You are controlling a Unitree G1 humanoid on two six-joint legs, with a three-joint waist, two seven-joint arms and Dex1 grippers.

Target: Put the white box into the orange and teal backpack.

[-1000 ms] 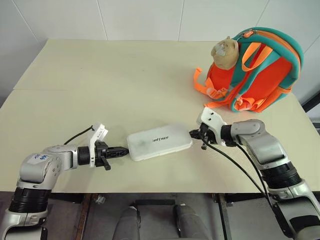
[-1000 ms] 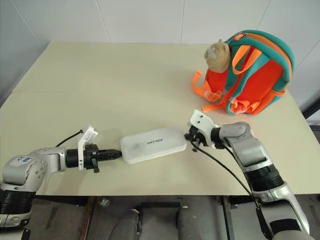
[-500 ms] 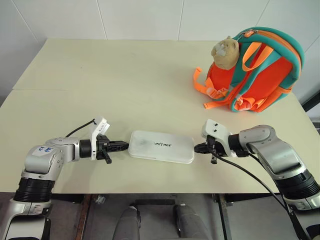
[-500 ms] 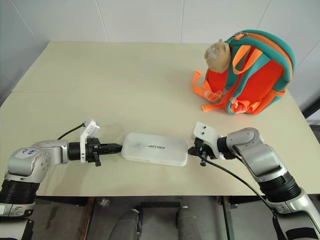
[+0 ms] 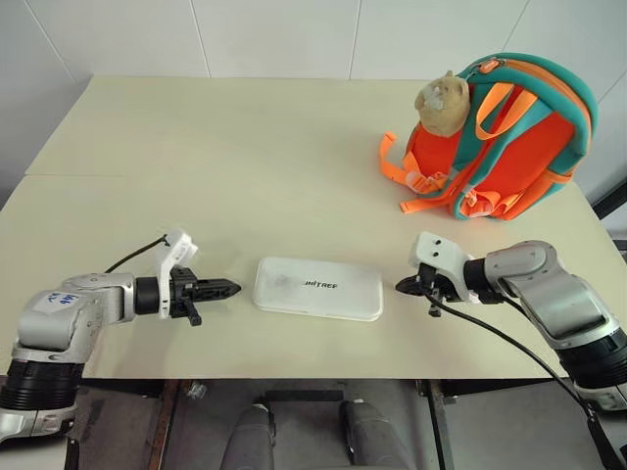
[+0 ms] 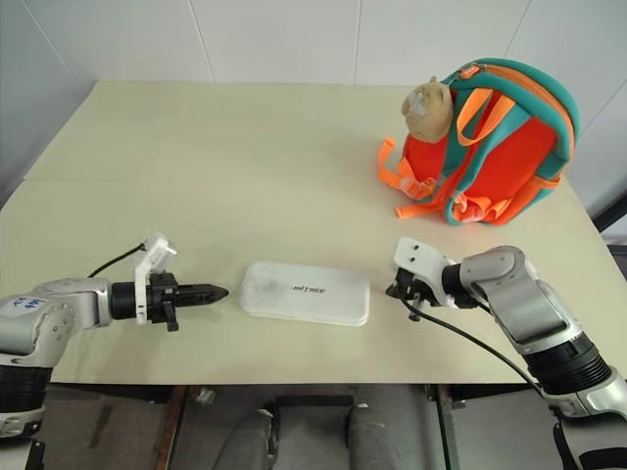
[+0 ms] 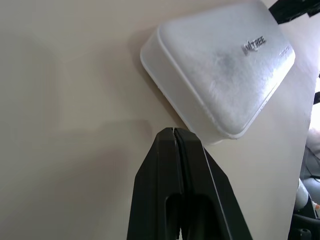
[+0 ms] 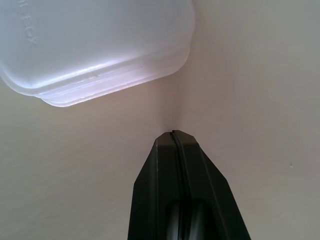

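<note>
Left eye view: the white box (image 5: pixel 317 289) lies flat on the worktop (image 5: pixel 245 166) between two pressed-together grippers.
The left gripper (image 5: pixel 227 288) and right gripper (image 5: pixel 404 286) each point at one end of the box, just apart from it, holding nothing. The orange and teal backpack (image 5: pixel 509 147) stands upright at the far right, well apart.

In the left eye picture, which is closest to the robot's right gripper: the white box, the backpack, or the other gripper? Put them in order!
Starting from the right gripper:
1. White box, just to its left, lying flat on the table, not touching.
2. Orange and teal backpack, at the table's far right.
3. Left gripper, beyond the box's other end.
</note>
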